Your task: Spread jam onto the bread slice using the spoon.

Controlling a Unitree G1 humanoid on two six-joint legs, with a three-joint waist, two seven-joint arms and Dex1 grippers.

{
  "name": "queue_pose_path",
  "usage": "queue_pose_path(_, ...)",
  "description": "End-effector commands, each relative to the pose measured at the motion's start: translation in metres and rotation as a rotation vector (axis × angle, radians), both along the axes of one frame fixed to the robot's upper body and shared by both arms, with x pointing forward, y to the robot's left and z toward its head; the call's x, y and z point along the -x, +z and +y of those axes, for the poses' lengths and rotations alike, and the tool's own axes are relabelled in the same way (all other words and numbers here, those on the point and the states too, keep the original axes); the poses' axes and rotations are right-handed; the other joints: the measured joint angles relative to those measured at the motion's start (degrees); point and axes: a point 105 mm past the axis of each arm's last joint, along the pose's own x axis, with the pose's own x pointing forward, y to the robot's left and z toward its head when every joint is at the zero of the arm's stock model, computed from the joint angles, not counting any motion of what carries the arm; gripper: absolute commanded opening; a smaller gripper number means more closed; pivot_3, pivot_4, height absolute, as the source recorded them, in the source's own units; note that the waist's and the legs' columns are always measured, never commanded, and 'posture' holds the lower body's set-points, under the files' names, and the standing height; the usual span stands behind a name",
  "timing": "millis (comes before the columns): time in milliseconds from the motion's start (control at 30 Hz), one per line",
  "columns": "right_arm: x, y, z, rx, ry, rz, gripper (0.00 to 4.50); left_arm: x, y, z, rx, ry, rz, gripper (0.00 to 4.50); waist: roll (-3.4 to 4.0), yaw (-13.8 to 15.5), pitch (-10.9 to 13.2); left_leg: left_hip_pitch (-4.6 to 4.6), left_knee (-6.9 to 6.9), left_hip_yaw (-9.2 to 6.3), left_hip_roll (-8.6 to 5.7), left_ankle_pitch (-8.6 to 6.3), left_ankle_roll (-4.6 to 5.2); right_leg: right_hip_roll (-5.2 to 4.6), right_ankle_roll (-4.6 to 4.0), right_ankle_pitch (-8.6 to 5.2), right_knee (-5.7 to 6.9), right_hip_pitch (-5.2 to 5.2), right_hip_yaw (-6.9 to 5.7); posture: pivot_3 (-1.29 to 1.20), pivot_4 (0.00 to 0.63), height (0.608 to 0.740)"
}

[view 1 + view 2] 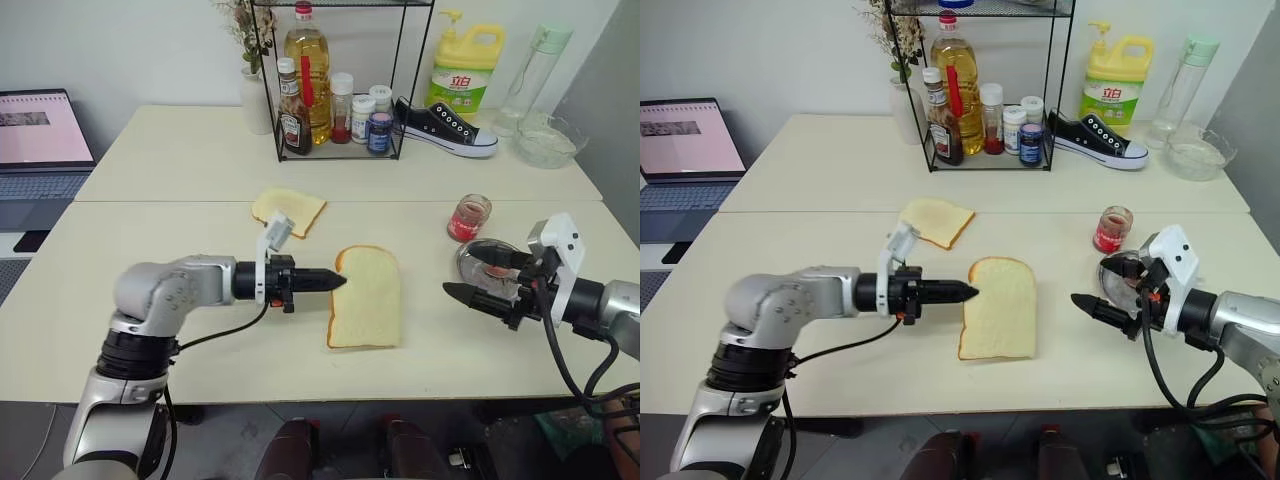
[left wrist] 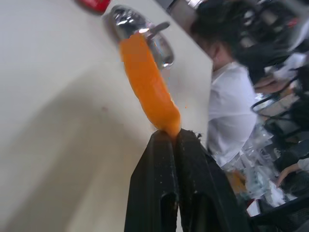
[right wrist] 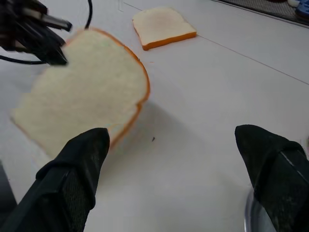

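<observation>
My left gripper (image 1: pixel 338 280) is shut on the left crust edge of the bread slice (image 1: pixel 368 300), a pale squarish slice with a tan crust near the middle of the table. In the left wrist view the black fingertips (image 2: pixel 166 145) pinch the orange crust (image 2: pixel 147 82). The slice looks raised off the table on that side, with a shadow under it in the right wrist view. To the right, my right gripper (image 1: pixel 470 275) stands wide open beside a round steel dish (image 1: pixel 480 250). The spoon's handle (image 2: pixel 157 30) rests in that dish. A small glass jar of red jam (image 1: pixel 468 217) stands just behind the dish.
A second bread slice (image 1: pixel 288 210) lies behind the left gripper. A wire rack with bottles (image 1: pixel 335 110), a shoe (image 1: pixel 445 125), a detergent jug (image 1: pixel 463 65) and a glass bowl (image 1: pixel 548 140) stand at the back. A laptop (image 1: pixel 40 135) sits far left.
</observation>
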Motion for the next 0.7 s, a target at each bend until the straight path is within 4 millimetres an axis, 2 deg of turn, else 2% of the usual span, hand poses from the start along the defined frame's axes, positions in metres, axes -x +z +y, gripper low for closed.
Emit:
queue_pose_path(33,0.007,0.011,0.003,0.009,0.014,-0.038,4.5,-0.019,-0.012,0.006,-0.093,0.048,-0.141,0.04,-0.02,0.05,0.01,-0.01,0.0,0.0,0.0,0.0,0.0,0.0,0.0,0.0,-0.01,0.0,0.0,0.0,0.15,0.74)
queue_pose_path(567,0.021,0.002,0.011,0.027,0.114,0.049,4.5,-0.03,-0.02,0.013,-0.145,0.057,-0.231,0.04,-0.03,-0.02,0.01,-0.06,0.01,-0.03,0.0,-0.01,0.02,-0.03,0.0,0.0,-0.02,-0.02,-0.05,0.0,0.15,0.74)
queue_pose_path(700,0.02,0.001,0.012,0.021,0.116,0.055,4.5,-0.032,-0.019,0.012,-0.13,0.088,-0.245,0.95,-0.03,-0.01,0.02,-0.06,0.02,-0.02,-0.01,-0.01,0.02,-0.03,0.0,0.0,-0.02,-0.02,-0.04,0.0,0.15,0.74)
